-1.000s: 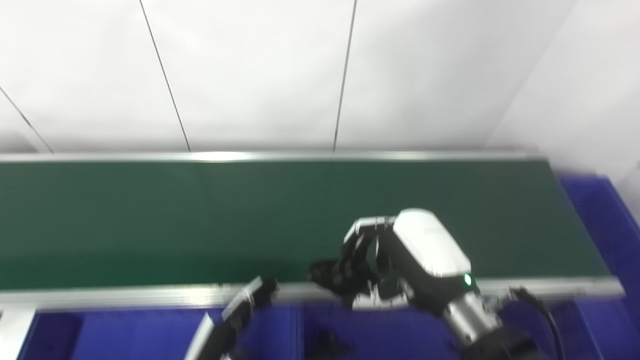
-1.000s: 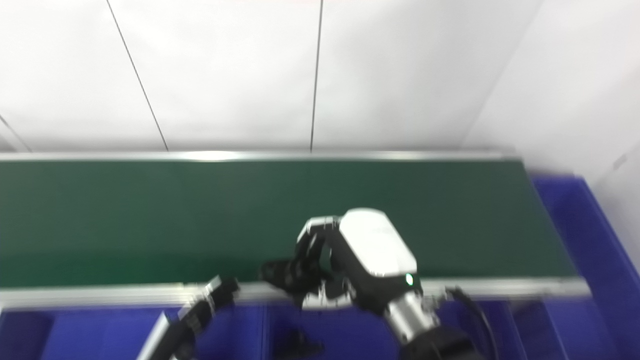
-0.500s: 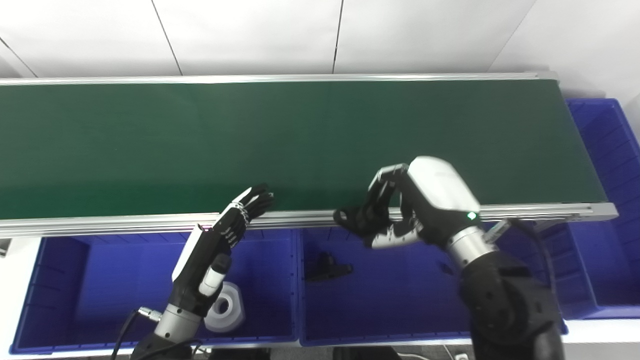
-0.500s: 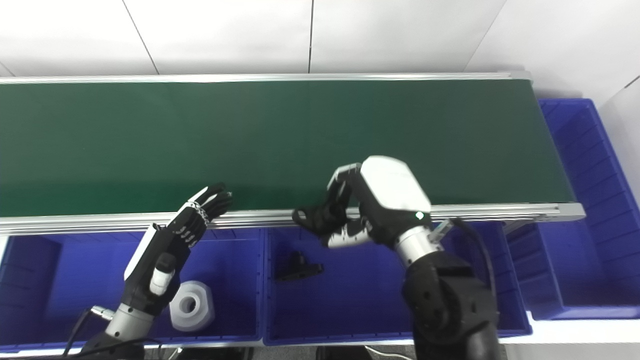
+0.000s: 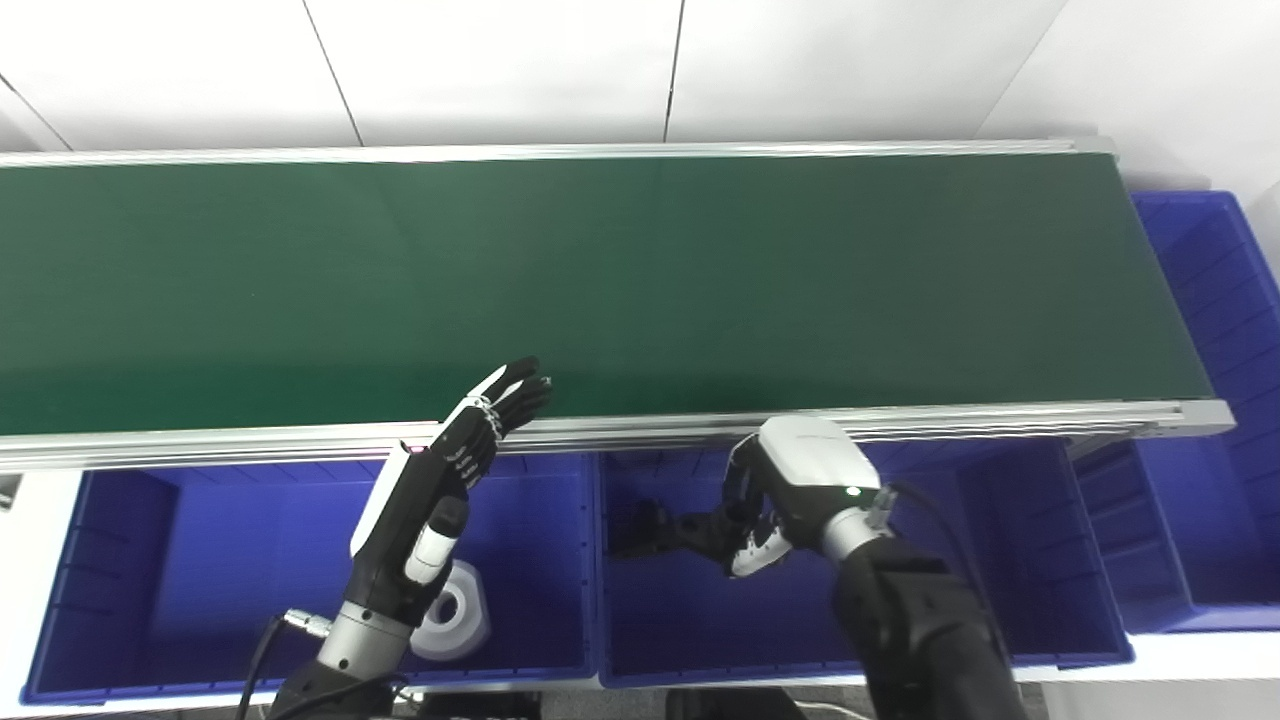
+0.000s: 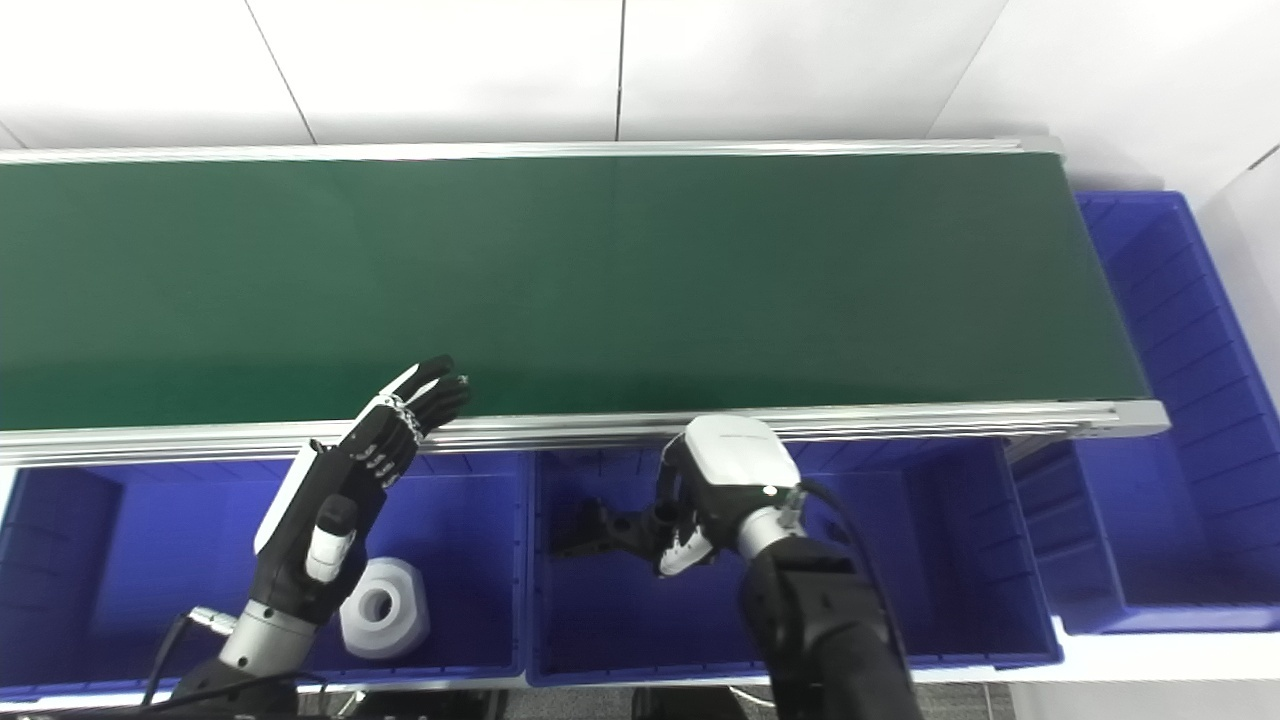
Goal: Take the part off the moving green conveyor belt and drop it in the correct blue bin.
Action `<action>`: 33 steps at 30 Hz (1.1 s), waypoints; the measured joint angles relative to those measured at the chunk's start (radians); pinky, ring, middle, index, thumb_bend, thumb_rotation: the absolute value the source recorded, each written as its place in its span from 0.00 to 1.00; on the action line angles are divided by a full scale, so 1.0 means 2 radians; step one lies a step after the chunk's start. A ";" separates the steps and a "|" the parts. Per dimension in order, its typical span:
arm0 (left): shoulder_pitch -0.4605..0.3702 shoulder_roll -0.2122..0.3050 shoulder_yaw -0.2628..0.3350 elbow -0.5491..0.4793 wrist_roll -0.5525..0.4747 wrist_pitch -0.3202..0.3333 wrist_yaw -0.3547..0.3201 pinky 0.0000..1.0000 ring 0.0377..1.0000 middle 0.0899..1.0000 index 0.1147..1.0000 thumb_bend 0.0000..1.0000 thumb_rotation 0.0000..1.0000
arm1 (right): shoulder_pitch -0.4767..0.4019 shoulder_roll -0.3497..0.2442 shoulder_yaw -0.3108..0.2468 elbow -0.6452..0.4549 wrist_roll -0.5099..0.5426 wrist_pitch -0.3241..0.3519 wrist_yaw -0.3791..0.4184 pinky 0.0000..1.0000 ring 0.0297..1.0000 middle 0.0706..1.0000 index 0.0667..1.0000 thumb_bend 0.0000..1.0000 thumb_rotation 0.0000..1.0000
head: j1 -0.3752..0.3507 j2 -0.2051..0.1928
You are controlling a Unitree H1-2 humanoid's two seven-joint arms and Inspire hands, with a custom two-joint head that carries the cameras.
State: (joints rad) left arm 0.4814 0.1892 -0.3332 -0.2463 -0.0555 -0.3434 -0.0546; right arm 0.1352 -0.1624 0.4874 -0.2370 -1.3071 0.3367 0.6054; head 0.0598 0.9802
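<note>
Two hands are mine here, and going from the left: my left hand [image 5: 455, 465] hangs with fingers straight and spread, holding nothing, its tips over the near silver rail of the long dark green conveyor belt [image 5: 600, 280], above the left blue plastic bin [image 5: 150, 560] where a white hexagonal block with a round hole [image 6: 383, 608] rests on the floor. The belt itself shows no part anywhere on it. Next over, in the middle blue plastic bin [image 5: 1030, 560], the small black angular part [image 5: 648, 528] lies low, just to the left of my right hand [image 5: 770, 505], its long axis running roughly left to right towards my fingertips. That right hand is lowered into the bin, fingers curled and pointing left at the part; I cannot tell whether they touch it or have let go. My right hand is far the nearer.
</note>
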 measured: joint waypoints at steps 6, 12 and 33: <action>0.002 -0.001 0.007 0.000 0.001 0.000 -0.007 0.91 0.88 0.86 0.88 0.73 0.99 | -0.003 0.001 0.026 0.053 -0.009 0.000 -0.041 0.18 0.24 0.43 0.45 0.53 0.00 | 0.002 -0.001; 0.005 -0.012 0.009 -0.001 0.002 0.000 -0.012 0.88 0.87 0.85 0.87 0.73 0.98 | -0.012 -0.012 0.039 0.072 -0.002 -0.004 -0.086 0.33 0.38 0.43 0.46 0.52 0.10 | 0.006 0.000; 0.008 -0.028 0.015 -0.001 0.011 0.000 -0.021 0.87 0.86 0.85 0.86 0.70 0.96 | -0.017 -0.034 0.042 0.004 0.000 -0.003 0.050 0.44 0.50 0.54 0.74 0.90 0.90 | 0.014 -0.002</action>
State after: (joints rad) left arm 0.4966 0.1338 -0.3037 -0.2484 -0.0332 -0.3432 -0.0969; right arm 0.1006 -0.2295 0.5719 -0.2296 -1.3069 0.3304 0.7062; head 0.0874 0.9771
